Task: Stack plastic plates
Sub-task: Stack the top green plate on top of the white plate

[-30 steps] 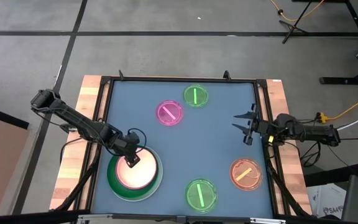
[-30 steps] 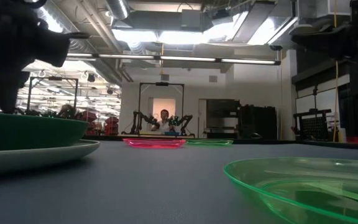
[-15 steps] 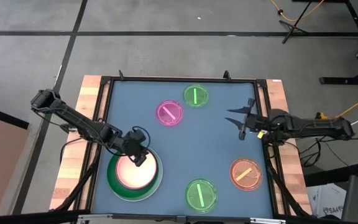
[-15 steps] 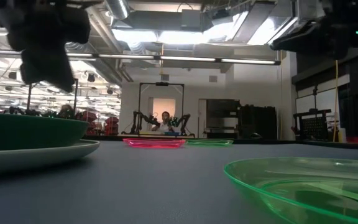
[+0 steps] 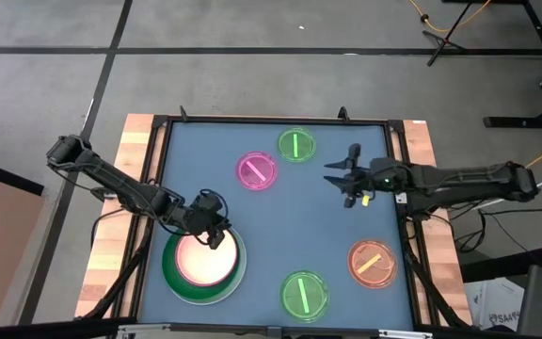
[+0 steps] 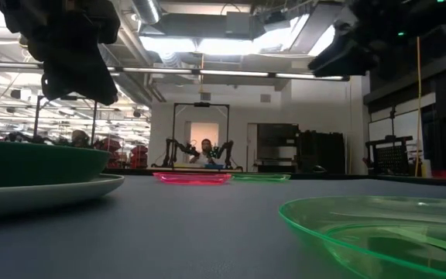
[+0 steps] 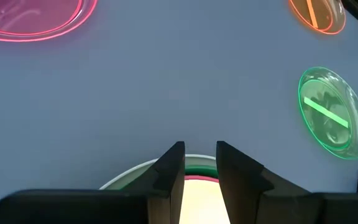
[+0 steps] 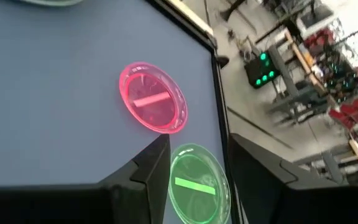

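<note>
Right gripper is held above the far middle of the blue-grey table top, its two dark fingers partly open and empty. In the right wrist view the fingers frame a small translucent green plastic plate, with a small translucent pink plastic plate just beyond it. Seen from above, that green plate lies near the far edge and the pink plate just beside it, apart from it.

Left gripper is poised over the far rim of the stack at the near left, fingers narrowly parted and nothing held between them.

The stack is made of a large pale blue-white plate at the bottom, a large dark green plate on it, and a cream plate with a magenta rim nested inside. No loose item is seen in it.

A second small translucent green plate lies near the front edge, and a small translucent orange plate at the near right.

A thin, shallow plate is likely to be pushed across the smooth surface rather than gripped if the fingers are lowered flat. The neighbouring pink plate could be knocked by a wide approach.
</note>
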Available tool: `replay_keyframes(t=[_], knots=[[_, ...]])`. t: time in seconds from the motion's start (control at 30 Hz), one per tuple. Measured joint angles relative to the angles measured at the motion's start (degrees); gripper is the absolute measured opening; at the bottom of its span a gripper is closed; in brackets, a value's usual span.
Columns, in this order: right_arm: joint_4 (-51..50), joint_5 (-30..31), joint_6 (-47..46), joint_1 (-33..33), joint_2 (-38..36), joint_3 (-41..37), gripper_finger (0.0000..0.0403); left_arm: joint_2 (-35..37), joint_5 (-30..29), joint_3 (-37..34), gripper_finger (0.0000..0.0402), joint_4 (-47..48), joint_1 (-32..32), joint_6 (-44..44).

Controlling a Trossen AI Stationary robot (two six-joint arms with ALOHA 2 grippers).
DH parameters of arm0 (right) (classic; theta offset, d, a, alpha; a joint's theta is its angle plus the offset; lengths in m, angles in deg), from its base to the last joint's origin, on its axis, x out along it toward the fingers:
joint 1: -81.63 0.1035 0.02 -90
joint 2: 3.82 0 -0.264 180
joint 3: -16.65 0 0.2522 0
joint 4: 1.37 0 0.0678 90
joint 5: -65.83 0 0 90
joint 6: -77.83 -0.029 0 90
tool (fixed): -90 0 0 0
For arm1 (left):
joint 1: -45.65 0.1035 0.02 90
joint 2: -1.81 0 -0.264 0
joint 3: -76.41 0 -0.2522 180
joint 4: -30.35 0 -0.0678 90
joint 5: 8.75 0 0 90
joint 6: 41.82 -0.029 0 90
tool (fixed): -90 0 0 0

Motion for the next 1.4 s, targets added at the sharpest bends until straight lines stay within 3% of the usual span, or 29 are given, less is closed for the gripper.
replay_keyframes(t=[0.67,1.2,1.4], knots=[[0.93,-14.13,6.74,-16.27,17.54,5.67,0.0159,-0.02,-0.01,0.00,0.0084,-0.01,0.00,-0.09],[8.80,-24.51,8.92,-24.42,26.54,5.70,0.0159,-0.03,-3.00,0.00,0.0084,-0.01,0.00,-0.07],[7.87,-27.07,8.94,-25.74,30.93,9.58,0.0159,-0.04,-3.82,0.00,0.0084,-0.01,-0.02,-0.07]])
